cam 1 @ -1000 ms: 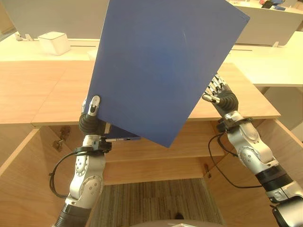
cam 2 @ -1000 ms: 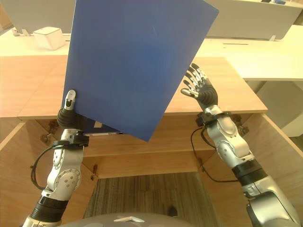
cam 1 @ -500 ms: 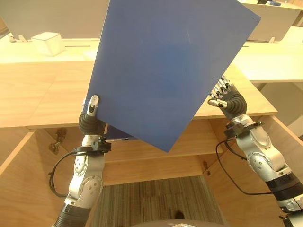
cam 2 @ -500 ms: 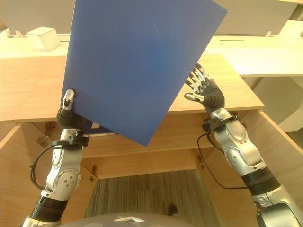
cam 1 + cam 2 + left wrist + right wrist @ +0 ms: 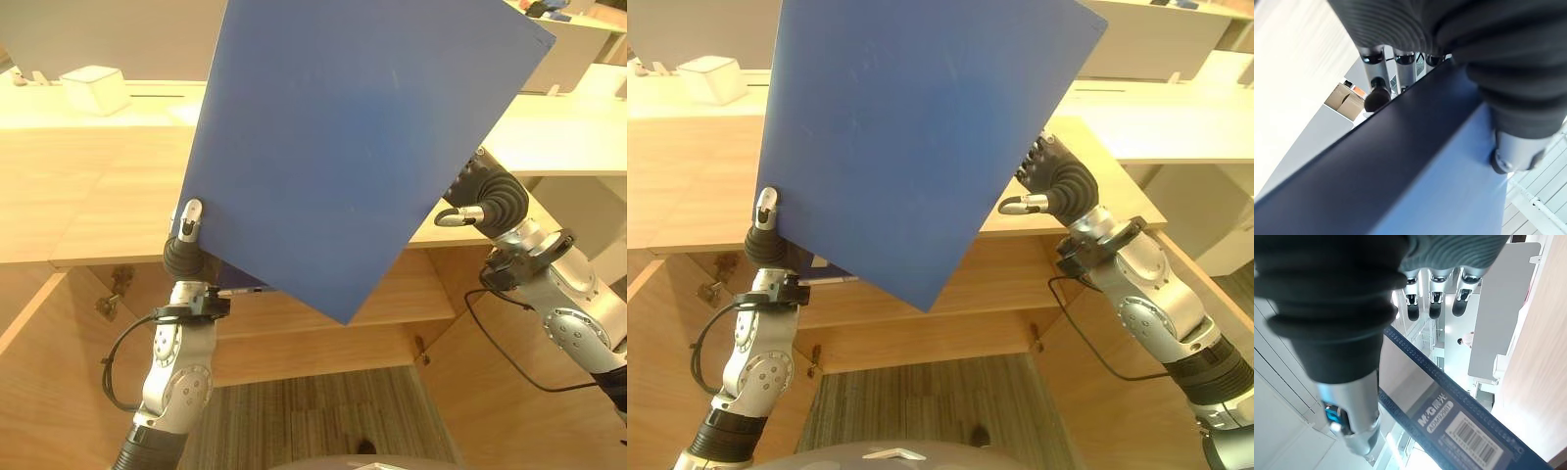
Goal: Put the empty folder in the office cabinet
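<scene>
From the left eye view, the big flat blue plastic folder (image 5: 353,147) is held up high and tilted, in front of the light wooden office cabinet (image 5: 88,196). The left hand (image 5: 186,240) grips the folder at its low corner, with the thumb pressed on the front face. The right hand (image 5: 485,201) is just beside the folder's right edge, with the thumb sticking out toward it. A small white box (image 5: 93,88) sits on the pale desk behind the cabinet.

From the right eye view, the cabinet's wooden shelf (image 5: 1009,284) shows below the top board, with open space above it. That looks like the place for the folder.

From the left wrist view, the left hand's fingers (image 5: 1378,93) curl over the folder's dark edge while the thumb pushes on the blue side, so the folder is pinched tight.

From the right wrist view, the right hand's fingers (image 5: 1432,303) are straight and apart, with the folder's edge running between them and the thumb. They are not squeezing it.

To do this step well, the right hand should steady the far edge. Then both hands should bring the folder down, lay it flatter, and slide it in slowly without bumping the top board.
</scene>
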Tool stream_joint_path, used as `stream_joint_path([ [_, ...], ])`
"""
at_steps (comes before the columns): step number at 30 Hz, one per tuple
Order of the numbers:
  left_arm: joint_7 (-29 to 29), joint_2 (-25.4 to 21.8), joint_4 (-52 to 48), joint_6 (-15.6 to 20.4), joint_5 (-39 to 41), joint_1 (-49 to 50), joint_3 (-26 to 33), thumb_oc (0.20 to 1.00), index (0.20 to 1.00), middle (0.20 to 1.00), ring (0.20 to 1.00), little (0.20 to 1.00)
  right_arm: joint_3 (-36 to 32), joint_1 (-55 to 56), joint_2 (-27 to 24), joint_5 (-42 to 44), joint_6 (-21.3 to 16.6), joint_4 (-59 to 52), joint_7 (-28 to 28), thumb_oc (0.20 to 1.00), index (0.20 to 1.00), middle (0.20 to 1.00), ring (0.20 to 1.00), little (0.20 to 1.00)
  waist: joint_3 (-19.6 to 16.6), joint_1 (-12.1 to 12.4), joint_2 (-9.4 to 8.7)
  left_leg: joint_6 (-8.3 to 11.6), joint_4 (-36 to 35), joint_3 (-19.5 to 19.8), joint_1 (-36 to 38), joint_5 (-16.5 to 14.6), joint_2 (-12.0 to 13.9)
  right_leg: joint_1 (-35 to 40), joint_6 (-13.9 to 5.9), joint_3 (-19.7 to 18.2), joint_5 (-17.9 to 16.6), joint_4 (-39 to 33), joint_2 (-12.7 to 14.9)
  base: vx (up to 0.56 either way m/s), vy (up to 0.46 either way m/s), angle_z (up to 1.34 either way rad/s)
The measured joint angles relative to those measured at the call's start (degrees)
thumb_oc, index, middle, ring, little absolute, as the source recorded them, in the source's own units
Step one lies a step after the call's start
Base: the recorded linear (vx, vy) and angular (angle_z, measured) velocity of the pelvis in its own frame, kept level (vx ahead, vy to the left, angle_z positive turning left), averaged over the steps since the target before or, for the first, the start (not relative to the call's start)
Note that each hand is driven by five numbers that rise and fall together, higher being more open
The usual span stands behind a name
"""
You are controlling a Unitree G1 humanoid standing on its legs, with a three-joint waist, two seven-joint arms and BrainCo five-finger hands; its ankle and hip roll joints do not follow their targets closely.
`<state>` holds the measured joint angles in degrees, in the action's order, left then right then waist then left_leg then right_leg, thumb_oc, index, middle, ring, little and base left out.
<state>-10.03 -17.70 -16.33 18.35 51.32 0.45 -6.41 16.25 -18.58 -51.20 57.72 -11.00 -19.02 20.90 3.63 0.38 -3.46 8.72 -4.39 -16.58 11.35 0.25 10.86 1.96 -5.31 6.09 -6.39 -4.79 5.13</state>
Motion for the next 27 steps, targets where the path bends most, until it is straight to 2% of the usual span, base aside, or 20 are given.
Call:
stream_joint_path([
  [6,-0.41,-0.03,0.00,0.06,-0.04,0.00,0.01,0.200,0.200,0.200,0.200,0.200,2.15,-0.15,-0.73,2.18,0.32,-1.90,1.69,1.000,1.000,1.000,1.000,1.000,-0.54,-0.03,-0.81,0.00,0.00,-0.36,0.00,0.00,-0.01,-0.24,0.00,-0.41,-0.01,0.00,-0.03,0.00,0.000,-0.03],
  [8,-0.38,-0.14,-0.01,0.18,-0.05,0.01,0.02,0.200,0.200,0.200,0.200,0.200,4.70,-2.56,-0.65,3.81,0.78,-1.74,1.55,1.000,1.000,1.000,1.000,1.000,-0.61,-0.08,-0.92,0.00,0.00,-0.45,0.04,0.00,-0.01,-0.26,0.00,-0.51,-0.01,0.00,-0.04,-0.01,-0.001,-0.02],
  [9,-0.28,-0.16,-0.01,0.19,-0.16,-0.07,-0.06,0.200,0.200,0.200,0.200,0.200,8.98,-7.05,-0.26,4.37,1.50,-1.67,1.15,1.000,1.000,1.000,1.000,1.000,-0.61,-0.28,-0.91,0.02,0.00,-0.57,0.08,0.01,-0.01,-0.33,0.00,-0.65,-0.02,0.00,-0.08,-0.02,-0.001,-0.04],
  [10,0.10,-0.15,0.00,0.23,0.01,-0.06,0.05,0.200,0.200,0.200,0.200,0.200,9.97,-8.53,0.25,4.49,1.48,-1.67,1.01,1.000,1.000,1.000,1.000,1.000,-0.61,-0.24,-0.92,0.04,0.00,-0.55,0.06,0.02,-0.01,-0.35,0.11,-0.65,-0.11,0.00,-0.11,-0.02,0.000,-0.03],
  [14,1.95,-0.20,0.04,0.55,0.01,-0.19,0.83,0.200,0.200,0.200,0.200,0.200,11.22,-12.62,6.70,4.55,1.38,-0.37,-1.26,1.000,1.000,1.000,1.000,1.000,-0.80,0.01,-1.13,0.06,0.01,-0.68,0.06,0.04,-0.03,-0.44,0.12,-0.78,-0.17,0.00,-0.14,0.00,-0.001,-0.01],
  [15,2.56,-0.25,0.26,0.67,0.02,-0.19,1.38,0.200,0.200,0.200,0.200,0.200,11.88,-14.43,9.57,4.40,1.26,1.74,-2.38,1.000,1.000,1.000,1.000,1.000,-1.09,0.01,-1.37,0.07,0.02,-0.82,0.06,0.05,-0.01,-0.56,0.13,-0.87,-0.18,0.00,-0.17,-0.02,-0.003,-0.04],
  [16,2.97,-0.28,0.48,0.68,0.01,-0.23,1.60,0.200,0.200,0.200,0.200,0.200,11.98,-15.52,11.55,4.32,1.29,3.61,-3.15,0.307,0.307,0.307,0.307,0.307,-1.27,0.14,-1.56,0.07,0.02,-0.87,0.02,0.05,-0.01,-0.63,0.14,-0.88,-0.20,0.00,-0.18,0.00,0.000,0.00],
  [17,3.87,-0.26,0.49,0.69,0.03,-0.20,1.60,0.200,0.200,0.200,0.200,0.200,12.49,-16.35,13.09,4.15,1.14,4.71,-4.61,0.200,0.200,0.200,0.200,0.200,-1.33,0.45,-1.66,0.07,0.02,-0.87,-0.01,0.05,-0.03,-0.64,0.14,-0.87,-0.21,0.00,-0.15,-0.02,0.000,-0.04],
  [19,6.00,-0.08,2.02,1.35,0.05,-0.76,2.04,0.200,0.200,0.200,0.200,0.200,12.83,-19.42,20.63,3.50,0.06,11.68,-7.87,0.200,0.200,0.200,0.200,0.200,-1.48,0.21,-1.84,0.06,0.03,-1.23,0.15,0.05,0.02,-0.76,0.21,-0.89,-0.61,-0.01,-0.15,-0.01,0.002,-0.05],
  [22,6.54,0.01,3.21,1.18,-0.01,-0.77,1.91,0.200,0.200,0.200,0.200,0.200,13.17,-19.77,22.34,1.71,0.16,14.58,-10.74,0.200,0.200,0.200,0.200,0.200,-1.44,0.98,-1.78,0.06,0.03,-1.16,0.01,0.06,-0.05,-0.83,0.18,-0.83,-0.63,-0.01,-0.05,0.00,0.000,0.00],
  [25,6.73,0.03,4.27,0.82,-2.36,-0.61,1.61,0.200,0.200,0.200,0.200,0.200,9.99,-17.37,29.43,-5.17,-0.26,17.53,-15.27,0.200,0.200,0.200,0.200,0.200,-1.26,1.92,-1.17,0.05,0.03,-1.05,-0.10,0.05,-0.05,-0.84,0.20,-0.76,-0.62,-0.01,-0.02,0.00,0.002,0.01],
  [27,6.74,0.04,5.12,0.09,-3.74,-0.32,1.23,0.200,0.200,0.200,0.200,0.200,9.91,-15.58,29.93,-8.85,-0.25,17.41,-17.90,0.200,0.200,0.200,0.200,0.200,-1.20,2.45,-0.53,0.04,0.03,-0.79,-0.19,0.05,-0.14,-0.76,0.20,-0.63,-0.62,-0.02,0.09,0.00,0.001,0.06],
])
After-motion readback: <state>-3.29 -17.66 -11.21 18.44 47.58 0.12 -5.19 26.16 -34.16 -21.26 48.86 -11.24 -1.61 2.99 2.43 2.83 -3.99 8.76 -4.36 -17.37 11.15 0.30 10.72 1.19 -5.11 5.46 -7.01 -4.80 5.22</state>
